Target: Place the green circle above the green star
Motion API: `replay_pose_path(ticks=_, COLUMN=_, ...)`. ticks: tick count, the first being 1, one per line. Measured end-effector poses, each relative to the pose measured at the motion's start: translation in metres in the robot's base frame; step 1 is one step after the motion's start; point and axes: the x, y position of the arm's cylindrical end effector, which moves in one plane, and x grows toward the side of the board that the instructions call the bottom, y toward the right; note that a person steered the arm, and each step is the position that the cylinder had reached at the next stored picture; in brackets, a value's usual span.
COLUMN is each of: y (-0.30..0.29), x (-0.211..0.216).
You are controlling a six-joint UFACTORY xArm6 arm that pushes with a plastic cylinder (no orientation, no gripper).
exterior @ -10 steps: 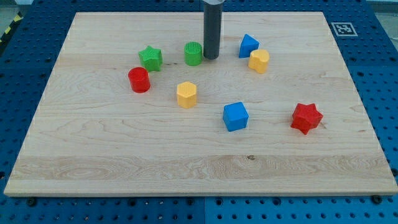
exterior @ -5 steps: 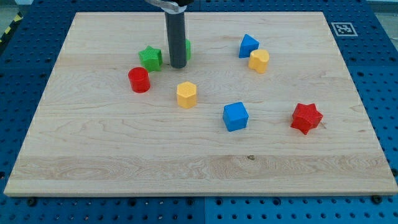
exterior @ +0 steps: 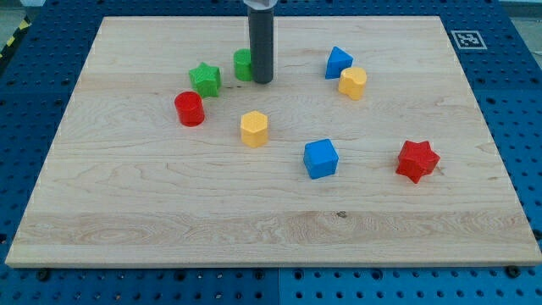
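The green circle [exterior: 242, 64] is a short green cylinder in the upper middle of the wooden board [exterior: 152, 203], partly hidden behind my rod. The green star [exterior: 205, 79] lies just to its lower left, a small gap apart. My tip [exterior: 262, 80] rests on the board at the green circle's right side, touching or nearly touching it.
A red cylinder [exterior: 189, 108] sits below the green star. A yellow hexagonal block [exterior: 254, 129] lies below my tip. A blue block [exterior: 338, 62] and a yellow block [exterior: 353, 82] sit at the upper right. A blue cube [exterior: 321, 158] and a red star [exterior: 417, 161] lie lower right.
The green circle has slid left and slightly up, closer to the green star. My tip swept left in front of it, then came back to its right side.
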Motion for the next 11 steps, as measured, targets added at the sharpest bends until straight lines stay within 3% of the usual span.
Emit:
replay_pose_path(ticks=4, y=0.022, x=-0.042)
replay_pose_path(ticks=11, y=-0.01, x=-0.028)
